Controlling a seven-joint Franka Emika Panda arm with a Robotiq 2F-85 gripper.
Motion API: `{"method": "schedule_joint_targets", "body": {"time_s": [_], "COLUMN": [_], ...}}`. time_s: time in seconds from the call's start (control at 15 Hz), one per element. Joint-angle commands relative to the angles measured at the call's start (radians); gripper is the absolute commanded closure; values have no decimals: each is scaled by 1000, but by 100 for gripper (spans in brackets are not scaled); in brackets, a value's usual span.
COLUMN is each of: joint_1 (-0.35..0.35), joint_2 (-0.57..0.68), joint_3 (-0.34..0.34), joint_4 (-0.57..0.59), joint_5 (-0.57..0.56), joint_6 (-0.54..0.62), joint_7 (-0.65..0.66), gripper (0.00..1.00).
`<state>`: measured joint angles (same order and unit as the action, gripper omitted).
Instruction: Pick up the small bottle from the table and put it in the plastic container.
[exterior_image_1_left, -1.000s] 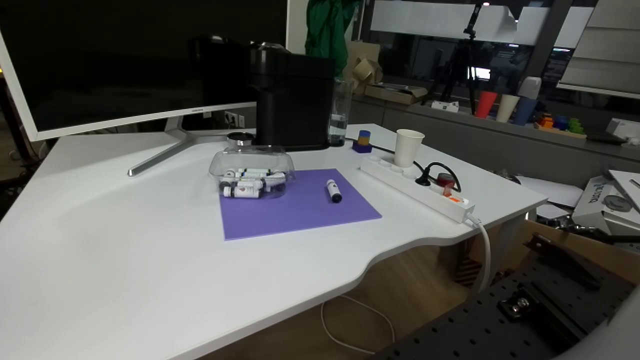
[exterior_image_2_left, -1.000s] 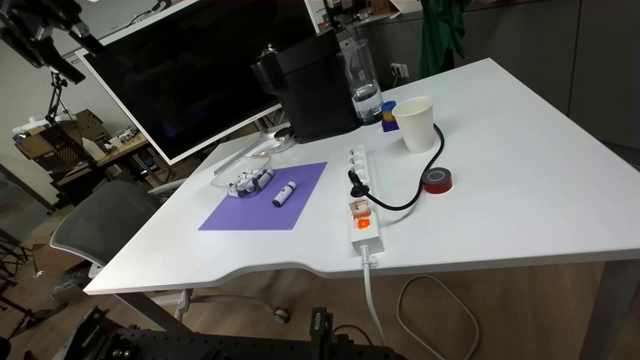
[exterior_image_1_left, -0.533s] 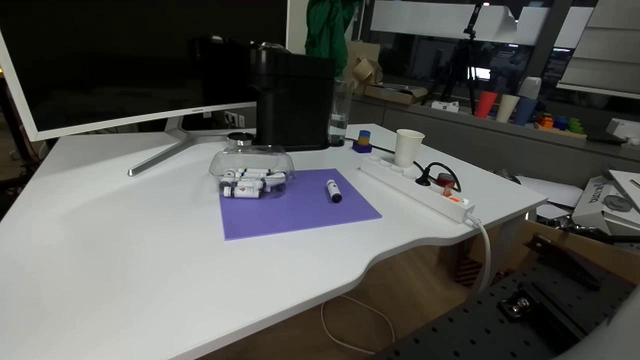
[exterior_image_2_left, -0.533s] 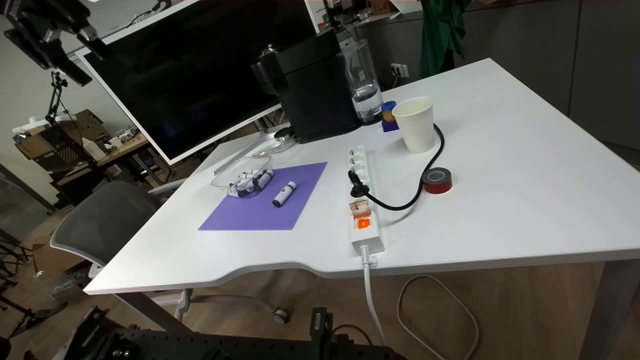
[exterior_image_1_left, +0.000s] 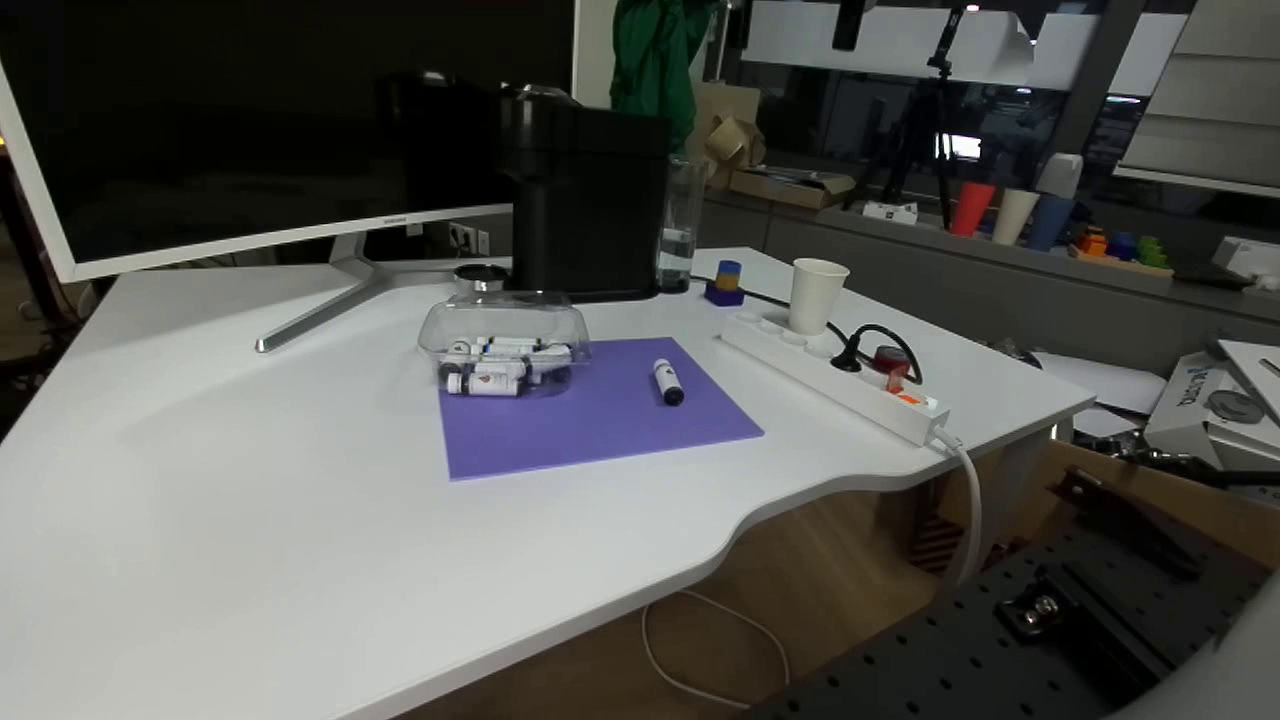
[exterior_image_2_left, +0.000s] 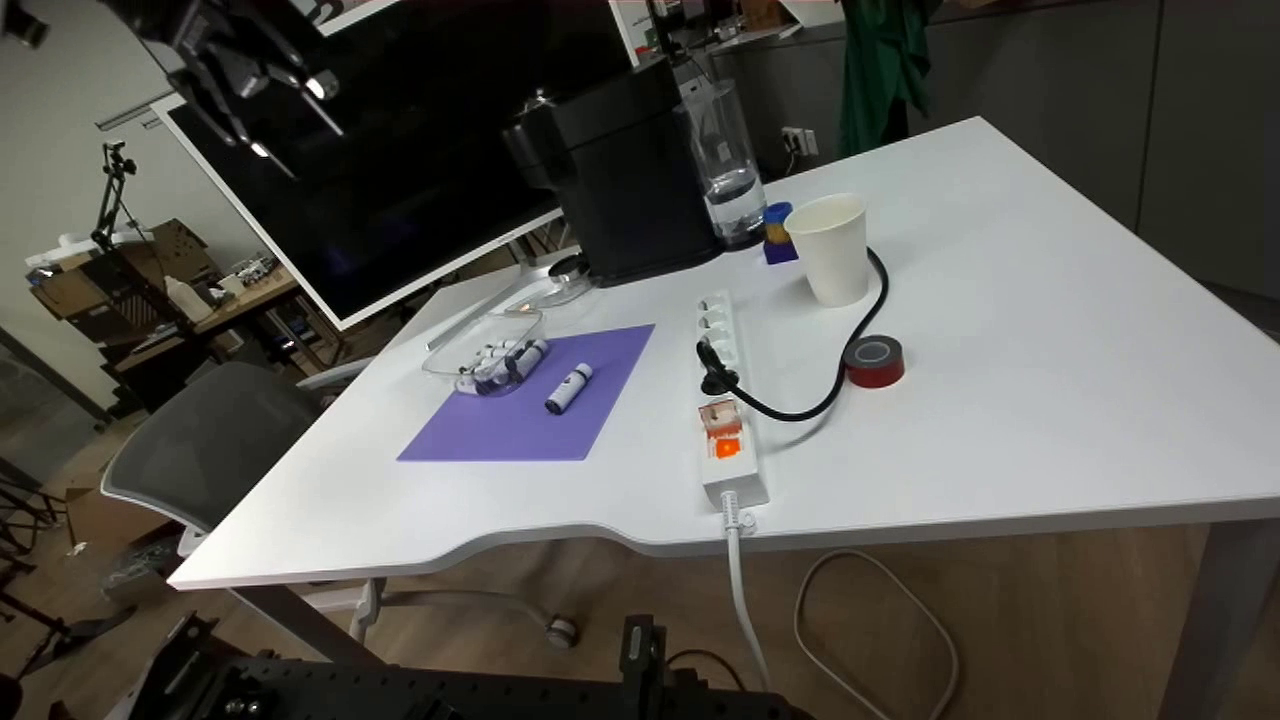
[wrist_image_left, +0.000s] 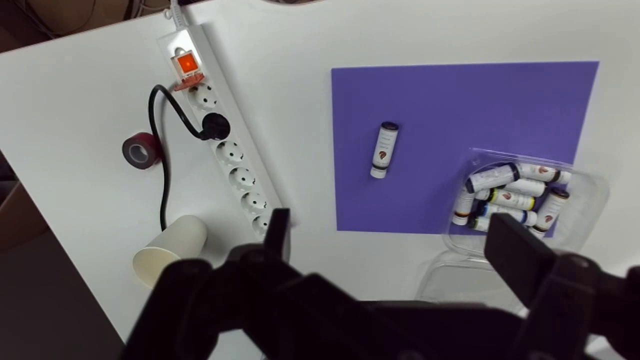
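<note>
A small bottle, white-labelled with a dark end and a pale end, lies on a purple sheet on the white table. Both exterior views also show this bottle lying alone. The clear plastic container rests partly over the sheet's edge, with several similar bottles inside and its lid folded back. My gripper is open, high above the table, nothing between its fingers. In an exterior view the gripper hangs in front of the monitor, well away from the bottle.
A white power strip with a black cable runs beside the purple sheet. Near it are a paper cup and red tape. A black machine, a water vessel and a large monitor stand behind.
My gripper has swung rightward and turned in an exterior view, and its fingertips now show at the top edge of an exterior view. Bottle and container have stayed put.
</note>
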<state>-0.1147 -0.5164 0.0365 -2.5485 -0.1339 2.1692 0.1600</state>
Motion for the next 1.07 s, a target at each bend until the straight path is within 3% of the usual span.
{"method": "schedule_joint_targets", "body": {"time_s": [0.0,0.27,0.33,0.73,1.0], "joint_1": [-11,19,10,19,14], "joint_2": [153,317,237,332,427], "joint_3": [-38,-45,-48,-43,-59], "joint_4": [33,77,21,62,70], "joint_5": [-45,-21,-28,-45,-11], "joint_6": [110,194,188,215,366], "joint_7": [-57,-123,-105,-78,-41], "gripper": [0,0,0,0,0]}}
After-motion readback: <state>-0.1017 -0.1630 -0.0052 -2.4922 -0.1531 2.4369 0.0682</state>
